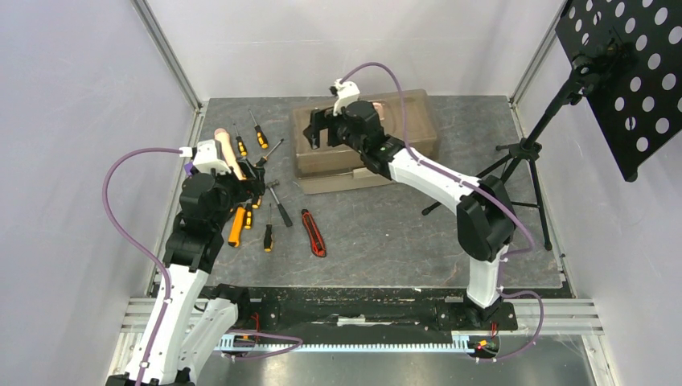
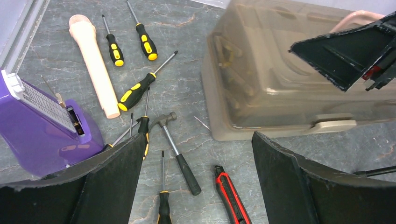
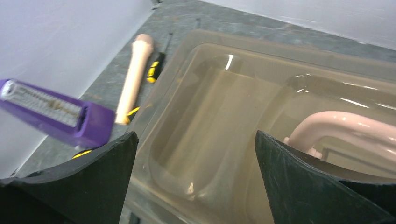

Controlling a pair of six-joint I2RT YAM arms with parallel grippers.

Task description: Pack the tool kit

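One hammer (image 2: 180, 156), one knife (image 2: 231, 196), one toolbox (image 2: 280, 84), at least five screwdrivers (image 2: 146, 44)

Lab cell: white enclosure walls (image 1: 72, 88), perforated panel (image 1: 631, 96) on tripod (image 1: 525, 149)

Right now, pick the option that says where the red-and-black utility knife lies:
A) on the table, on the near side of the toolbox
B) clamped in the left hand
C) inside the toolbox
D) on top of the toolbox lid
A: the utility knife lies flat on the table, nearer the arm bases than the closed toolbox and apart from it.
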